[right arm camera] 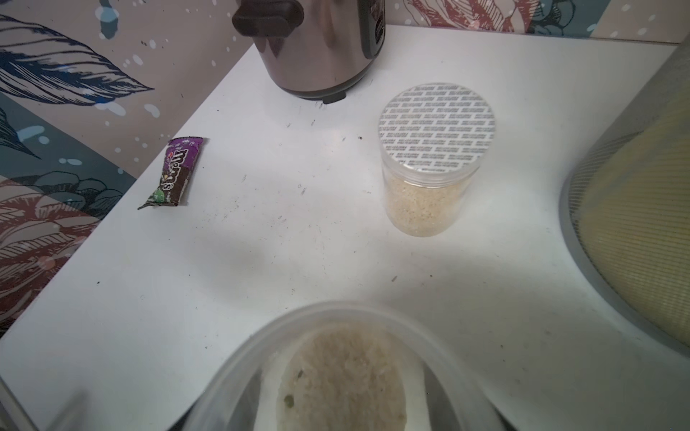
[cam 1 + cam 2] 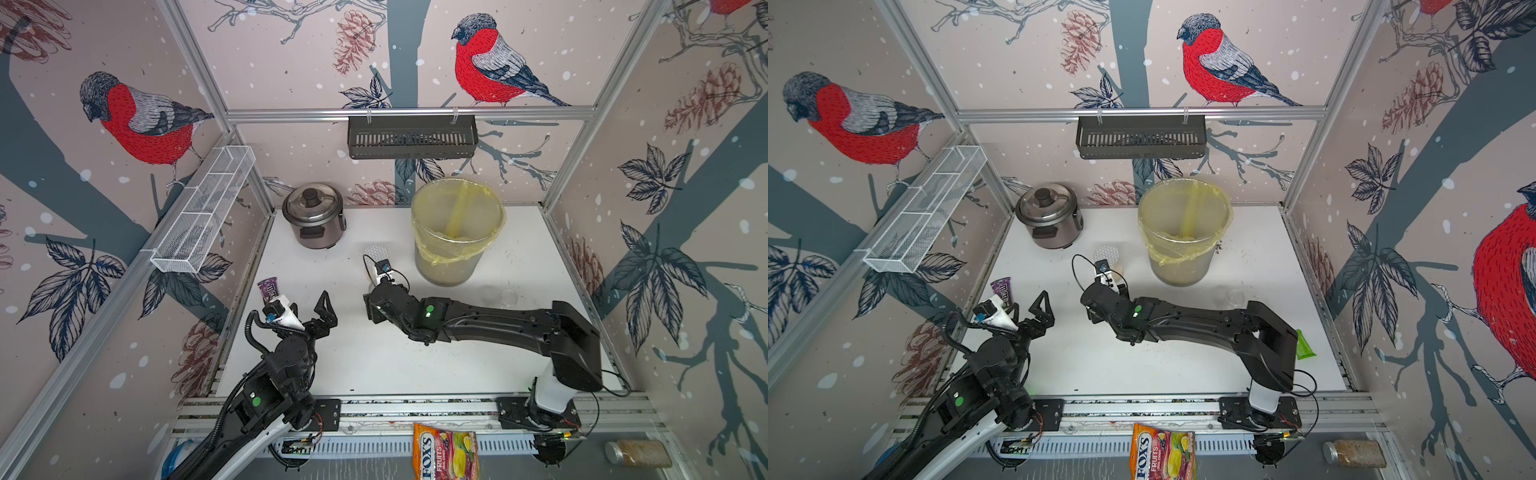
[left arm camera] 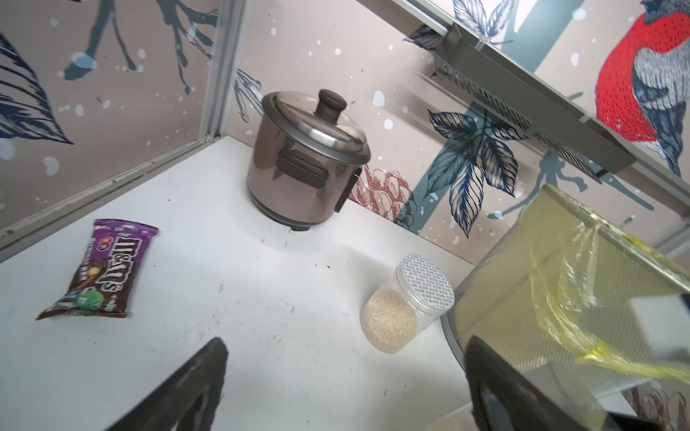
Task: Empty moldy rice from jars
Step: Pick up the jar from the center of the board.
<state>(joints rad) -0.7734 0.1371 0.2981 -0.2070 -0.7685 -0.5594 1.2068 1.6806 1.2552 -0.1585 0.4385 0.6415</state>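
Left gripper stands released, well apart from the bin. Right gripper grasps 1 open jar of moldy rice near it.

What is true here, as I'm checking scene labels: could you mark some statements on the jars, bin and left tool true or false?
1. The silver-lidded jar stands upright, closed. True.
2. The left tool holds the M&M's packet. False: it is open and empty; the packet lies on the table.
3. The lidless jar in the right wrist view is empty. False: rice lies in it.
4. A yellow bag lines the bin. True.
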